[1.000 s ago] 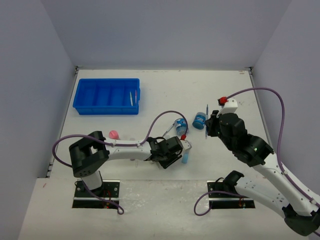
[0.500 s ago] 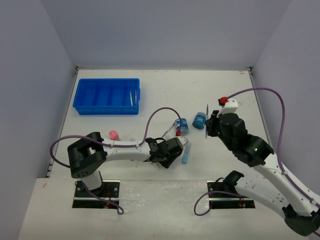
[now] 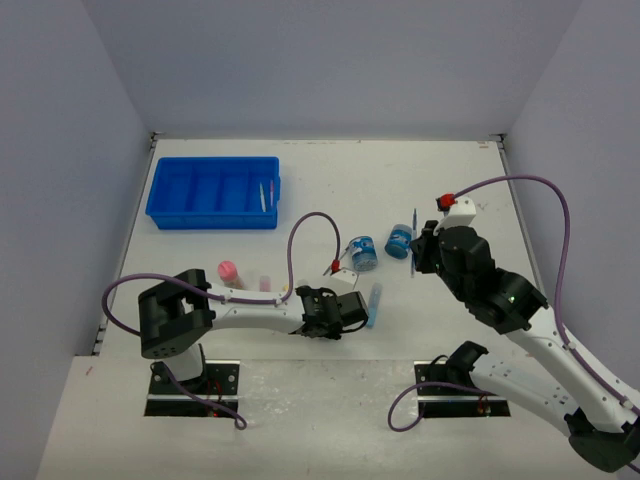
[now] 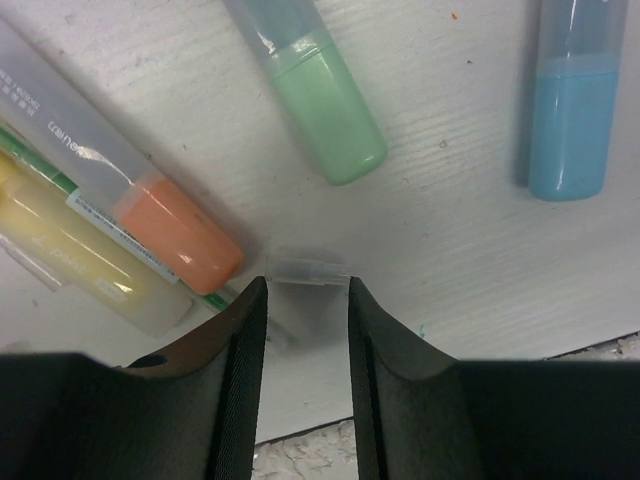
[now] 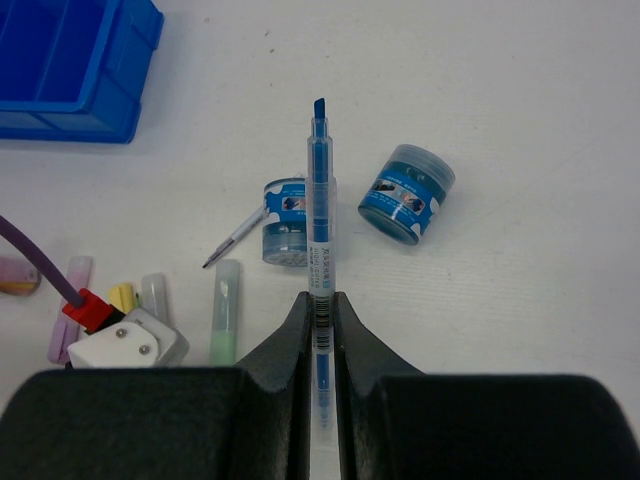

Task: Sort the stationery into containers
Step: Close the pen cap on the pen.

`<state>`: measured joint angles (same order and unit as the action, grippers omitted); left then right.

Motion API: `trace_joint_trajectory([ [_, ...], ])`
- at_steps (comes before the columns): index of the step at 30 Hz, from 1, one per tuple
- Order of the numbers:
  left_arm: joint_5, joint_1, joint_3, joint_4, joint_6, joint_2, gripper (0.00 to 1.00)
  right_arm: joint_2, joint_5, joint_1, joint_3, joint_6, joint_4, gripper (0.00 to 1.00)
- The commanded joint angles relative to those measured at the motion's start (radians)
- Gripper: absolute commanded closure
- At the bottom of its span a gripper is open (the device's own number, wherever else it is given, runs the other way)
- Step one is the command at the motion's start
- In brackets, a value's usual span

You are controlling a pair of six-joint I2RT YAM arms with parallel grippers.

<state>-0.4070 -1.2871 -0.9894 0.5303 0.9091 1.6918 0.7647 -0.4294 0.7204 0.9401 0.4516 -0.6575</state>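
Close to the near edge of the white tabletop (image 3: 470,180), about midway along it, the left claw (image 4: 308,300) sits low among a cluster of short pastel marker sticks. Its two black fingers (image 4: 238,380) stand partly apart and pinch a small translucent clear-capped stick (image 4: 308,268), which fills the gap between them. Just past the fingertips an orange marker stick (image 4: 175,230) lies touching a pale yellow marker stick (image 4: 90,265), side by side. A pale green marker stick (image 4: 325,110) lies slightly farther on, and a light blue marker stick (image 4: 570,110) lies apart from these, toward the right edge. Toward the left edge, near the left arm, are a pale purple marker stick (image 3: 265,284) and a small pink-capped bottle (image 3: 228,270).

Farther in, right of the middle, the right claw (image 5: 320,300) hangs above the tabletop. It is clamped tight on a thin blue pen (image 5: 320,200) whose tip points toward the far edge. Beyond it sit two small round blue tubs, the left tub (image 5: 286,222) and the right tub (image 5: 407,193), apart from each other. A thin dark-tipped pen (image 5: 235,240) lies against the left tub.

At the far left corner stands the rectangular bright blue plastic tray (image 3: 160,200) with its row of narrow compartments. Two thin pale pens (image 3: 265,195) lie in the compartment at its right end
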Motion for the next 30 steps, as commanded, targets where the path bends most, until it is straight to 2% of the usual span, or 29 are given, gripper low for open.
trace_joint_trajectory([
  [1, -0.094, -0.028, -0.02, 0.014, 0.147, 0.013, 0.78, 0.002, -0.015, -0.001, -0.007, 0.002, 0.039, 1.0],
  [6, -0.099, -0.046, -0.048, 0.01, 0.125, 0.043, 0.72, 0.003, -0.015, -0.001, -0.008, 0.001, 0.039, 1.0],
  [11, -0.087, -0.048, -0.066, 0.01, 0.094, 0.06, 0.56, -0.002, -0.014, -0.003, -0.009, 0.0, 0.039, 1.0],
  [13, -0.086, -0.048, -0.068, 0.012, 0.088, 0.058, 0.53, -0.001, -0.013, -0.002, -0.009, -0.001, 0.04, 1.0],
  [20, -0.1, -0.057, -0.076, 0.011, 0.007, -0.001, 0.33, 0.004, -0.009, -0.001, -0.006, -0.002, 0.039, 1.0],
  [24, -0.106, -0.058, -0.084, -0.001, -0.09, -0.039, 0.3, -0.002, -0.011, -0.003, -0.005, -0.003, 0.039, 1.0],
  [27, -0.104, -0.058, -0.057, -0.062, -0.263, -0.094, 0.27, -0.012, -0.017, -0.001, -0.003, -0.002, 0.038, 1.0],
  [30, -0.104, -0.053, -0.054, -0.084, -0.416, -0.155, 0.21, -0.035, -0.02, -0.003, 0.0, 0.001, 0.038, 1.0],
])
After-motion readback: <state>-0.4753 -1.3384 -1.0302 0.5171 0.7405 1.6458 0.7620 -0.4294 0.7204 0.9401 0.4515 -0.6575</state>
